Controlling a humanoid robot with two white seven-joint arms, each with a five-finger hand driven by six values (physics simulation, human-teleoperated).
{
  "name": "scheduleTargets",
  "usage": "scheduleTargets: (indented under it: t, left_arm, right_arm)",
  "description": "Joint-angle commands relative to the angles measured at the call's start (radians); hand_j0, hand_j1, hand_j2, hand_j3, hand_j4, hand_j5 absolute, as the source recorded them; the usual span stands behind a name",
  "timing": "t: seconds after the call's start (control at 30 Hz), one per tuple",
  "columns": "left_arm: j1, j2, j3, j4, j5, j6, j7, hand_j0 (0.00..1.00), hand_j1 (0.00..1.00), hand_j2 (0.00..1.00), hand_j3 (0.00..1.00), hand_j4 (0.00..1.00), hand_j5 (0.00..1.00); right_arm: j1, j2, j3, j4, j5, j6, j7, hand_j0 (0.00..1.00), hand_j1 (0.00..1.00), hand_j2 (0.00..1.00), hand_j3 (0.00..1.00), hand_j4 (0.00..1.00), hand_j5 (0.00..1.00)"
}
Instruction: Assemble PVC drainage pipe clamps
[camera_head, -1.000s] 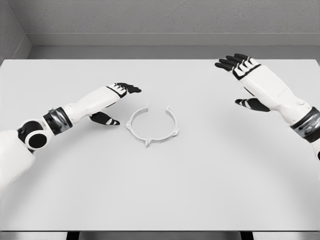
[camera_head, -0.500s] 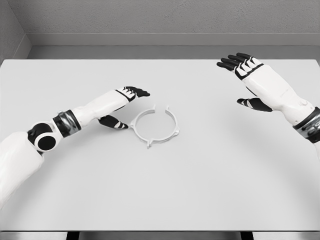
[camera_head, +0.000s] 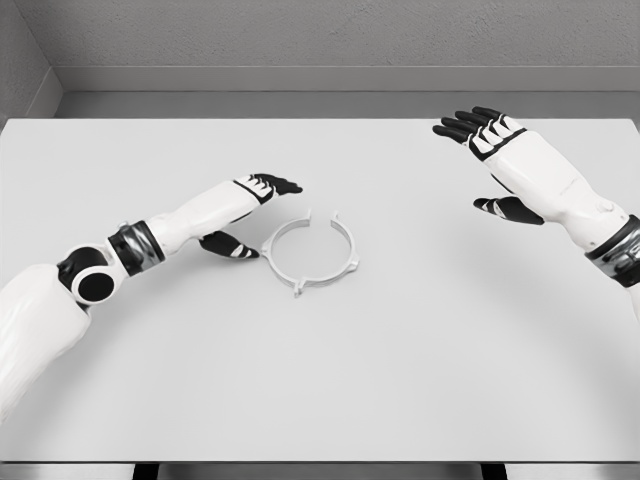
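Observation:
A white ring-shaped pipe clamp (camera_head: 309, 253) lies flat on the white table (camera_head: 320, 380), its gap facing away from me and small lugs around its rim. My left hand (camera_head: 250, 213) is open just left of the clamp, fingers stretched above its left edge and thumb low beside the rim, holding nothing. My right hand (camera_head: 488, 165) hovers open far to the right, well away from the clamp, with its fingers spread.
The table's far edge stops short of a grey wall (camera_head: 330, 40) at the back. Its front edge runs along the bottom of the view.
My left hand has slid right toward the clamp and now sits against its left side. The clamp has shifted slightly to the right. My right hand has barely moved.

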Motion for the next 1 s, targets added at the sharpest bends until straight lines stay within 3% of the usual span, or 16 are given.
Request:
scheduleTargets:
  t: [0.0,0.97]
  left_arm:
    - [0.002,0.001,0.000,-0.005,0.008,0.001,0.001,1.00,1.00,1.00,1.00,1.00,1.00]
    - [-0.003,-0.051,-0.017,0.000,0.003,0.001,0.001,1.00,1.00,1.00,1.00,1.00,1.00]
  right_arm:
    - [0.000,-0.001,0.001,-0.001,-0.007,0.002,-0.001,1.00,1.00,1.00,1.00,1.00,1.00]
    - [-0.005,0.001,0.001,0.006,-0.005,0.002,-0.001,1.00,1.00,1.00,1.00,1.00,1.00]
